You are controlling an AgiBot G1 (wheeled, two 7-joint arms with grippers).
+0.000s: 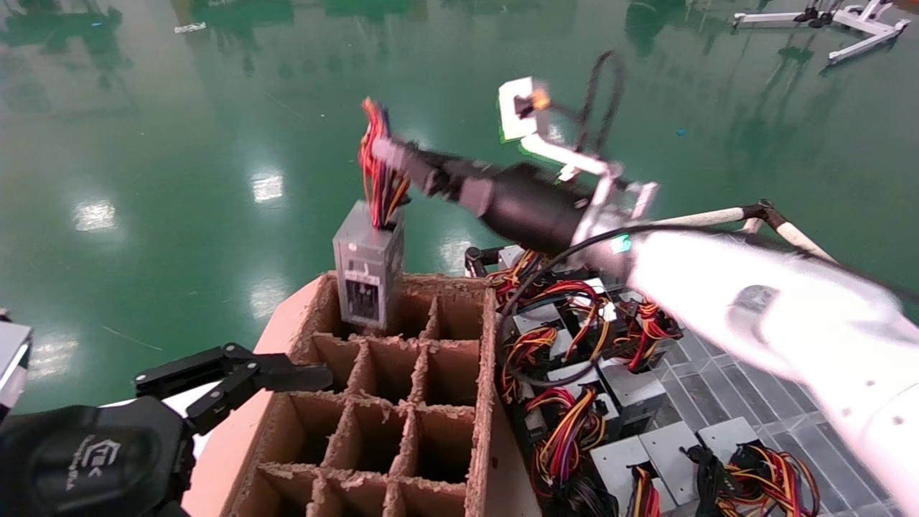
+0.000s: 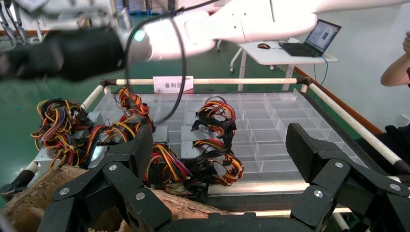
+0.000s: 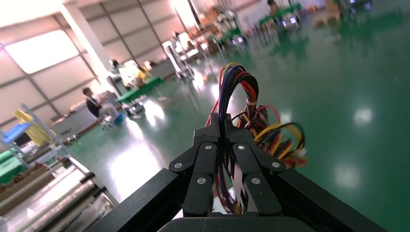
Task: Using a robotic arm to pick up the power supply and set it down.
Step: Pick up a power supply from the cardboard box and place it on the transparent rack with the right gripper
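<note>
The power supply (image 1: 367, 266), a small grey metal box with a dark label, hangs upright with its lower end above the far-left cell of the cardboard divider box (image 1: 490, 373). Its red, orange, yellow and purple wire bundle (image 1: 380, 169) (image 3: 241, 104) rises from its top. My right gripper (image 1: 391, 154) (image 3: 225, 126), at the end of the white robotic arm (image 1: 754, 316), is shut on that bundle above the box. My left gripper (image 1: 287, 377) (image 2: 220, 145) stands open beside the carton's near-left side, holding nothing.
A clear compartment tray (image 1: 725, 388) (image 2: 275, 123) to the right of the carton holds several more grey boxes with red, yellow and black bundles (image 1: 574, 424) (image 2: 212, 145). White rails (image 2: 212, 81) frame the tray. Green floor (image 1: 179, 143) lies beyond the carton.
</note>
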